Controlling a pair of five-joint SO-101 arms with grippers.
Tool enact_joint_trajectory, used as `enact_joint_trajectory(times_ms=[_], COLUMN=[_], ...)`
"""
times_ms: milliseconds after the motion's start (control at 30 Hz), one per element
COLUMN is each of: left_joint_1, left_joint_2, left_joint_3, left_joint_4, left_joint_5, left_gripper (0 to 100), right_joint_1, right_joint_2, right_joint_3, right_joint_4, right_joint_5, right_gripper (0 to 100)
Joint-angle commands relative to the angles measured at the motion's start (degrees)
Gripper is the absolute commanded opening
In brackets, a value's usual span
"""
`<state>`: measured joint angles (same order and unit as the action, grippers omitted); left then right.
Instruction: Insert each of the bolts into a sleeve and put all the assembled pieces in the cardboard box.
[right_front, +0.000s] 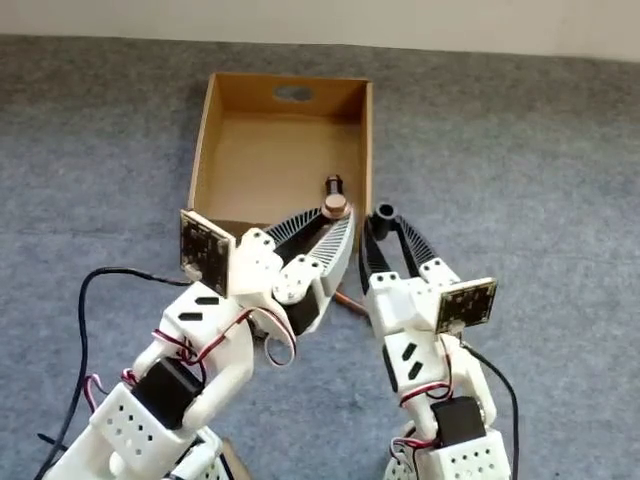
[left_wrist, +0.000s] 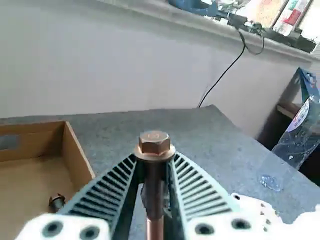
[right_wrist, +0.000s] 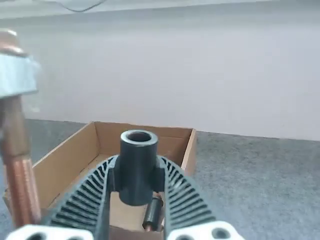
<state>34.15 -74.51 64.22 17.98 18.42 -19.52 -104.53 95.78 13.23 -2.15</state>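
Bolt (left_wrist: 154, 145): copper, clamped between the closed fingers of the left gripper (left_wrist: 154, 160), just short of the cardboard box (right_front: 205, 150) at its near wall.
Bolt axis: upright, across the fingers, with the hex head up above them.
Bolt, hidden part: the fingers cover most of the shank in the high view, and the left wrist view cuts off its lower end.
Sleeve (right_wrist: 137, 165): black, pinched by the fingers of the right gripper (right_wrist: 137, 171), just outside the box's near right corner, beside the bolt but apart from it.
Sleeve axis: upright, across the fingers, with the open bore facing up.
Assembled piece (right_front: 333, 185): lies inside the box by the near right corner, partly behind the sleeve in the right wrist view. Its detail is hard to make out.
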Motion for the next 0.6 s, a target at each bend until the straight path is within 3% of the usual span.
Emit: enact_joint_trajectory(times_ms=[0,133,367,567], left_joint_1=[0.66,0.57,0.57,0.92], left_joint_2=[-0.22,6.90,22.81,27.21], left_joint_3=[-3.74,-6.29,-19.03,-20.18], left_joint_4=[-7.82,-13.54,-14.07,-14.07], left_joint_5=[-0.53,-0.53,-0.62,-2.02], left_gripper=[1,1,1,1], right_joint_1=[-0.40,-0.40,-0.40,-0.40], right_joint_2=[-0.48,-0.48,-0.48,-0.48], right_joint_3=[5.14,5.49,5.67,5.67], right_joint_4=[-2.24,-2.33,-2.07,-2.07], right_joint_5=[-0.62,-0.62,-0.62,-0.62], right_gripper=[0.5,0.5,0.5,0.5])
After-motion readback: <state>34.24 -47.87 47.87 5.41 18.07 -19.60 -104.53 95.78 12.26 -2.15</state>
